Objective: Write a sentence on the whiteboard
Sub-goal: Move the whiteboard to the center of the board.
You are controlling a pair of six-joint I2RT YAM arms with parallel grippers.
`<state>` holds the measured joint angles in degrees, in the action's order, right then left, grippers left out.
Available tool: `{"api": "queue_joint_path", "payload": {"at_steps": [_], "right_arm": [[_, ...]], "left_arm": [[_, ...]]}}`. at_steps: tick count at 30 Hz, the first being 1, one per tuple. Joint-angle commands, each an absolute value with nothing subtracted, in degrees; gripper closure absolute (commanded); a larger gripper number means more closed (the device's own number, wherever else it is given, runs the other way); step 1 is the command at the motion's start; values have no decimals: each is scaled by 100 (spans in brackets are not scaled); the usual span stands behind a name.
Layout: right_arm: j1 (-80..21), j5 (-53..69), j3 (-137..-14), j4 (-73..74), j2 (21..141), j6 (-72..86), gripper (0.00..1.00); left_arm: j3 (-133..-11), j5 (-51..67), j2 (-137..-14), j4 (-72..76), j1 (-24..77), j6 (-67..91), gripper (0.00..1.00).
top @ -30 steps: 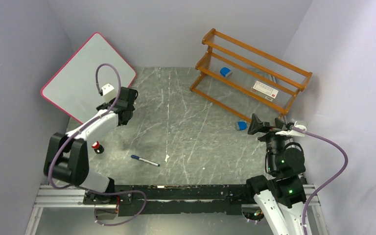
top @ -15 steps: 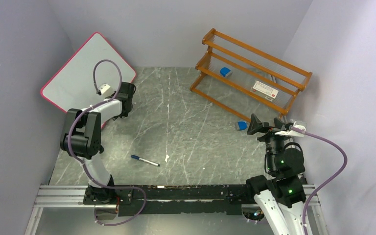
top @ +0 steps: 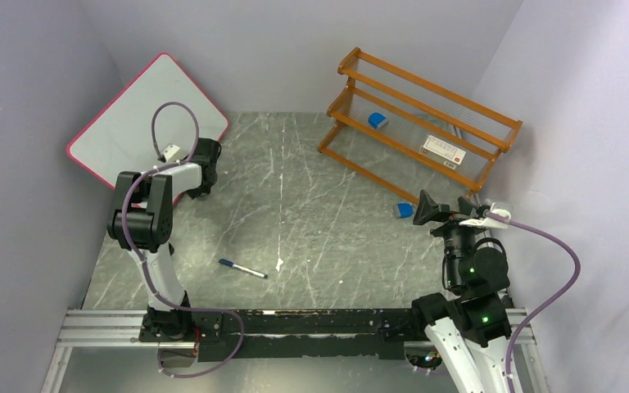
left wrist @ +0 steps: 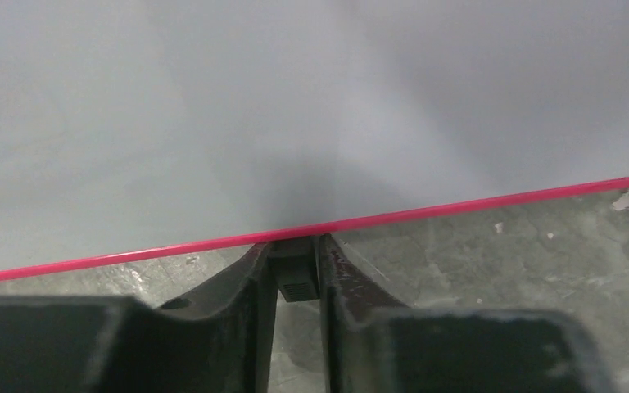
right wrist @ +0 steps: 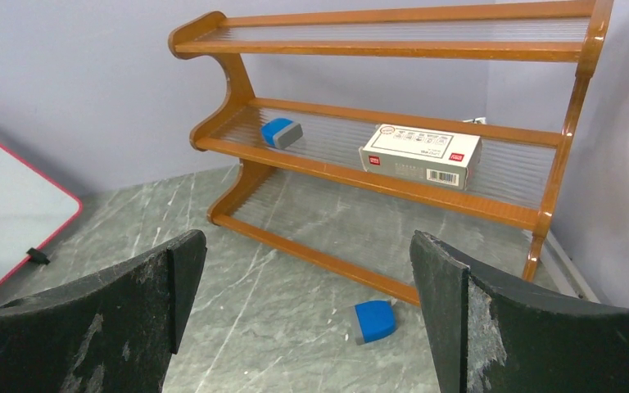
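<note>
The whiteboard [top: 143, 110] leans in the back left corner, its white face blank; the sentence is not in view. In the left wrist view its pink rim [left wrist: 459, 209] runs across the frame. My left gripper [left wrist: 296, 255] sits at the lower edge of the whiteboard [left wrist: 295, 106], and its jaws press on a small black foot [left wrist: 299, 278] under the rim. In the top view the left gripper [top: 193, 185] meets the board's near right edge. My right gripper [top: 438, 209] hovers wide open at the right with nothing held. Its fingers [right wrist: 160, 282] frame the blue eraser in front of the rack.
A blue-capped marker pen [top: 242, 268] lies on the grey table between the arms. An orange wooden rack [top: 426, 115] stands at the back right, holding a blue eraser [top: 377, 120] and a white box [top: 444, 148]. Another blue eraser [top: 405, 210] lies in front of the rack.
The left arm has moved and its gripper has come down to the whiteboard's lower edge and closed there. The right arm has not moved.
</note>
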<state>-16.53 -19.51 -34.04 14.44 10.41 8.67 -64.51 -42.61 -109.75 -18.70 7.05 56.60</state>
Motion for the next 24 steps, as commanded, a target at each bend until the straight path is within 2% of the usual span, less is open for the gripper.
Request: {"api": "queue_joint_path", "payload": {"at_steps": [1, 3, 4, 12, 24], "right_arm": [[-1696, -1978, -3335, 1319, 1021, 765, 0], [-1696, -1971, -3339, 1316, 1012, 765, 0], [-1696, -1969, -3332, 1310, 1011, 765, 0], [-1697, -1926, -3337, 1301, 995, 765, 0], [-1705, -1741, -3330, 1275, 911, 765, 0]], "left_arm": [[-6514, -4236, -11018, -1632, 642, 5541, 79], [-6435, -4163, -10969, -1534, 642, 5391, 92], [-6401, -4102, -10942, -1485, 642, 5302, 94], [-5766, -3380, -10454, -1219, 887, 4788, 95], [-4356, -2760, -9150, -951, 2066, 4960, 95]]}}
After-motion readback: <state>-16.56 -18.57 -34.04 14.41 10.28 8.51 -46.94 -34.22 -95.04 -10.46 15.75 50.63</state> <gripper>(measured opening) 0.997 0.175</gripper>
